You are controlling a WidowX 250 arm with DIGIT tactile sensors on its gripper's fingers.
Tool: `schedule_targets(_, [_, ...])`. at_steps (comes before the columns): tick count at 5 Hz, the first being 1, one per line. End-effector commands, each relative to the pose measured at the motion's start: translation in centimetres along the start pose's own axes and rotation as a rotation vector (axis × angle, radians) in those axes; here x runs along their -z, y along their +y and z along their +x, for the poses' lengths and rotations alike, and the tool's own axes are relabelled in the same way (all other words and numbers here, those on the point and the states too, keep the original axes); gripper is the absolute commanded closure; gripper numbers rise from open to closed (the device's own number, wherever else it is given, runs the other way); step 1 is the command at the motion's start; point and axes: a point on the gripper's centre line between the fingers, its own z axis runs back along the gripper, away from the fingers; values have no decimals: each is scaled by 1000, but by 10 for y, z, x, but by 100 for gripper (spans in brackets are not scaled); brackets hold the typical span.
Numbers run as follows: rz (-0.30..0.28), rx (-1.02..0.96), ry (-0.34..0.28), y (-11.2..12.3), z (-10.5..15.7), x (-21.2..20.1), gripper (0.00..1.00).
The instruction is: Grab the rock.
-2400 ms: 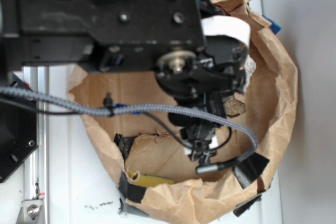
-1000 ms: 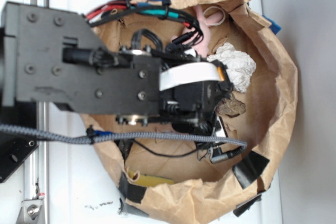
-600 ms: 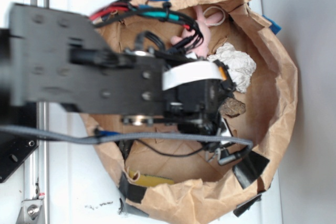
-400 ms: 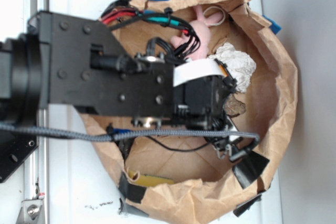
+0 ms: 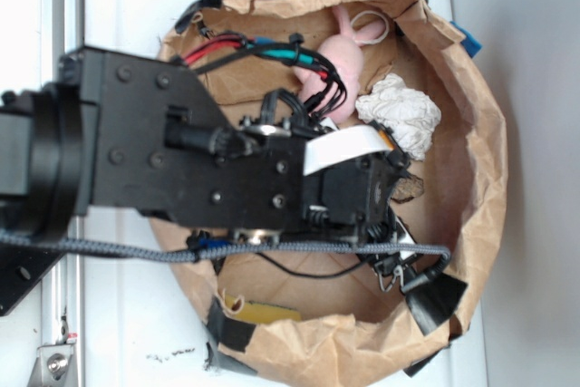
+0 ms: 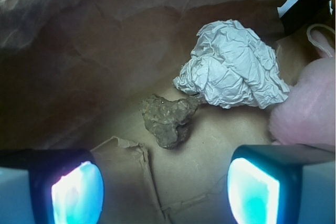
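Rock (image 6: 168, 119): a small brown-grey jagged lump on the floor of the brown paper bag (image 5: 485, 224), touching the near-left edge of the crumpled white paper ball (image 6: 231, 66). In the exterior view only a sliver of it shows at the right of the arm.
End effector (image 6: 165, 187): fingers (image 6: 79, 187) spread well apart and empty, the rock ahead of the gap and not yet between them.
Neighbours: the pink plush toy (image 6: 310, 108) lies at the right, close to the right finger; the paper ball is beyond the rock.
How it will handle: likely hard, stiff and dense for its size, with a rough surface that should not slip; it will not give under pressure.
Where to hold: probably across the narrower waist, fingers on the left and right flanks, away from the side touching the paper.
Risk: a closing finger may catch the paper ball or the toy.
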Motion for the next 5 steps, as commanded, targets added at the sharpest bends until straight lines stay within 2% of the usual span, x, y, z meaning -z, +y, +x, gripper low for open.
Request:
schedule_targets(1, [-24, -2, -31, -5, 5, -9, 0])
schedule_targets(2, [-24, -2, -31, -5, 5, -9, 0])
schedule_targets(3, [-70, -26, -51, -2, 2, -1, 0])
schedule_targets(4, [-96, -19, -45, -2, -7, 2, 0])
schedule_targets(5, [-99, -27, -33, 0, -10, 13, 0])
